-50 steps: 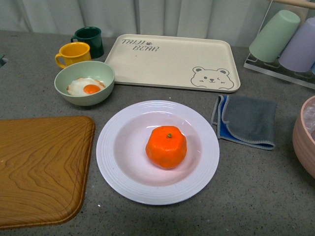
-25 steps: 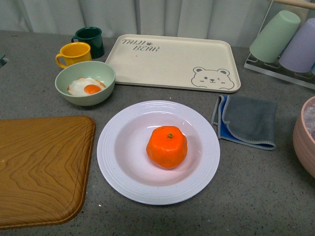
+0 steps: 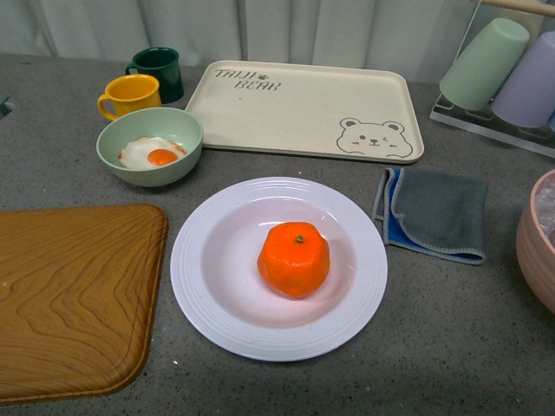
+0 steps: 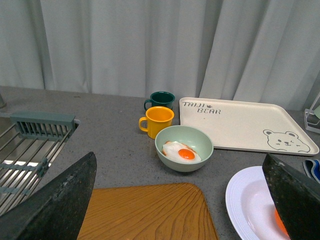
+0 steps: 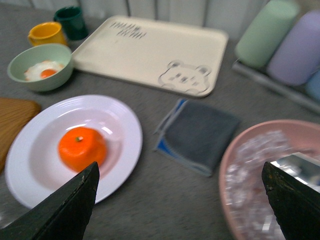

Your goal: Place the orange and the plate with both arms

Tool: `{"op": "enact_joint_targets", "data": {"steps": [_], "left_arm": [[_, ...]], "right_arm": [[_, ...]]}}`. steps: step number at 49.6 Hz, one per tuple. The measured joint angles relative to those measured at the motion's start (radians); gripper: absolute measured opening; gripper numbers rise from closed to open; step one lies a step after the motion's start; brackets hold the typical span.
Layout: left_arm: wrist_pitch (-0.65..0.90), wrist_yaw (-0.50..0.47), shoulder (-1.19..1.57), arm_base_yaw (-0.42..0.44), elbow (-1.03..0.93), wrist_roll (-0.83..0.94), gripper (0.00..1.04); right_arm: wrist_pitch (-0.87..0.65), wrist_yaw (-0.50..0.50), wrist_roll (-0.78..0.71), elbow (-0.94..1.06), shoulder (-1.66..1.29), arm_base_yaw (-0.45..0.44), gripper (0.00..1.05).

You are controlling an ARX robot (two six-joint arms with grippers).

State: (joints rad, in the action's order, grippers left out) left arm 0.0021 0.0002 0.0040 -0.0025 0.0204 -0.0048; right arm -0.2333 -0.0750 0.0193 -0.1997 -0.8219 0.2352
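White plate (image 3: 198,290) sits centre of the front view, flat on the grey table (image 3: 451,347). The orange (image 3: 294,259) rests in its well, stem dot up, slightly right of the plate's centre.

Neither arm shows in the front view. Left gripper (image 4: 179,157) is spread wide, nothing between the fingers. Right gripper (image 5: 180,165) is likewise wide and empty. Both are held off the table.

Risks, as I judge them:
- The orange lies loose, so any tilt of the plate during a lift would roll it over the shallow rim. An uneven two-arm lift is the likeliest cause.
- The wooden tray (image 3: 69,295) lies just beside the plate's left edge and the folded cloth (image 3: 438,212) near its right. A finger coming in low could snag either.
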Motion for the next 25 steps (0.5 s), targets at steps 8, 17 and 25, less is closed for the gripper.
{"op": "enact_joint_targets", "data": {"steps": [8,17,25], "left_arm": [[0.0,0.0,0.0,0.0,0.0,0.0,0.98],[0.0,0.0,0.0,0.0,0.0,0.0,0.98],[0.0,0.0,0.0,0.0,0.0,0.0,0.98]], "right_arm": [[-0.043,-0.14,0.185,-0.102,-0.377,0.009,0.95],[-0.012,-0.341,0.327,-0.235,-0.638,-0.029,0.95],[0.053,-0.402,0.382,-0.342,-0.797,-0.056,0.95]]}}
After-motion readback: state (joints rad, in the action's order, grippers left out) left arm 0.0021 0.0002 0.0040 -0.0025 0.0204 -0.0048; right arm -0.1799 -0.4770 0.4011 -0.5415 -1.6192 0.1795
